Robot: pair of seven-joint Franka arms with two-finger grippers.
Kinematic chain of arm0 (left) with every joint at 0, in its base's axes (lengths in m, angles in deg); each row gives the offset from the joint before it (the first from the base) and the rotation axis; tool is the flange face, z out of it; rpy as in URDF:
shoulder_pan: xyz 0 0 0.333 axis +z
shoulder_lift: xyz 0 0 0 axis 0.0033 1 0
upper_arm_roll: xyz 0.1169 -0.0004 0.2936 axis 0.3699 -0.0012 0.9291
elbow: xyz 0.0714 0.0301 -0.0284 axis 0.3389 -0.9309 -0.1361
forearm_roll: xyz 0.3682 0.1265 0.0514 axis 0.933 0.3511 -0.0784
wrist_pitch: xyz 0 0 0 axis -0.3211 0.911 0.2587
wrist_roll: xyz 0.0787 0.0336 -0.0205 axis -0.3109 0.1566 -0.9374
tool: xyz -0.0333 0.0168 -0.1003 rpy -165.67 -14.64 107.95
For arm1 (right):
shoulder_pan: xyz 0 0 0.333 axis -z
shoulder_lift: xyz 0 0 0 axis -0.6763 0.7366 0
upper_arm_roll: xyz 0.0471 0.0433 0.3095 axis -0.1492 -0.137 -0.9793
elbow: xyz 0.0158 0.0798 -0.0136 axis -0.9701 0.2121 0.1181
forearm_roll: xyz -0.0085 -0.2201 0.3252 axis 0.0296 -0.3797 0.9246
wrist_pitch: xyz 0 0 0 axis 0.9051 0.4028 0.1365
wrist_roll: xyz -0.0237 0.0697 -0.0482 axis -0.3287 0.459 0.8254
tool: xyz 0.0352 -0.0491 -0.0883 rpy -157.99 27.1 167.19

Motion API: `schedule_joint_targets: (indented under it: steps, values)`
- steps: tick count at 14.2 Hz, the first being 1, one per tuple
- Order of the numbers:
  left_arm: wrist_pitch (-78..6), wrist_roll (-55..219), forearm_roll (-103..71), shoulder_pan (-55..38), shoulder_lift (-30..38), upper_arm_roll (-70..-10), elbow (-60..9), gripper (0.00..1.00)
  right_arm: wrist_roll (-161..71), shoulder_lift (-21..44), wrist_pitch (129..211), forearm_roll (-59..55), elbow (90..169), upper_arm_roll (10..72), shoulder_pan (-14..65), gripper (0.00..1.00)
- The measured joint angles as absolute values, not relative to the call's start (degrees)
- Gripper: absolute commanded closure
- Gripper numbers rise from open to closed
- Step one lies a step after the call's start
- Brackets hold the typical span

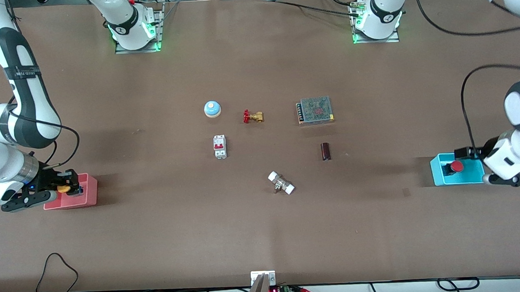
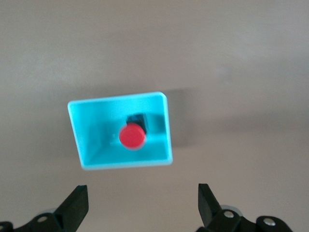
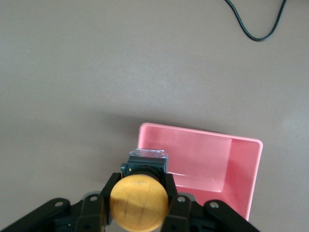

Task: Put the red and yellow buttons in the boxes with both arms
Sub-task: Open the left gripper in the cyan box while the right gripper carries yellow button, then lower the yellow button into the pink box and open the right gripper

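The red button lies inside the cyan box at the left arm's end of the table; it also shows in the left wrist view in the cyan box. My left gripper is open and empty well above that box, its fingertips wide apart. My right gripper is shut on the yellow button over the edge of the pink-red box at the right arm's end. In the right wrist view the yellow cap sits between the fingers above the pink box.
In the table's middle lie a blue-and-white dome, a brass valve with red handle, a white breaker, a metal power supply, a dark cylinder and a white-ended fitting. A black cable lies nearby.
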State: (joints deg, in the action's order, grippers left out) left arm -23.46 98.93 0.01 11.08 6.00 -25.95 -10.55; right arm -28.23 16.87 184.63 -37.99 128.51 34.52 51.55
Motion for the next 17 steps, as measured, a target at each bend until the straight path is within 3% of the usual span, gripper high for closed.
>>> schedule_joint_targets:
  steps: [4,7,10,12,17]
  values:
    - [-9.0,98.7,0.0,9.0,3.2,-26.1,1.5,0.00,-25.2,18.1,184.7,-36.7,128.4,36.0,52.7,0.63]
    - [-5.4,98.7,0.0,6.8,3.1,-26.1,9.9,0.00,-25.1,19.5,187.0,-36.7,128.4,36.3,53.1,0.62]
    - [-4.6,98.2,0.0,5.6,2.6,-26.4,11.8,0.00,-25.1,21.4,188.7,-36.7,128.4,36.4,53.8,0.60]
    - [-8.2,96.5,0.0,5.6,0.0,-27.3,8.0,0.00,-25.0,22.4,189.2,-36.4,128.4,36.5,54.1,0.60]
    - [-18.8,94.4,-0.9,5.8,-14.8,-27.8,-15.1,0.00,-24.9,23.6,189.4,-35.8,128.4,36.4,54.2,0.53]
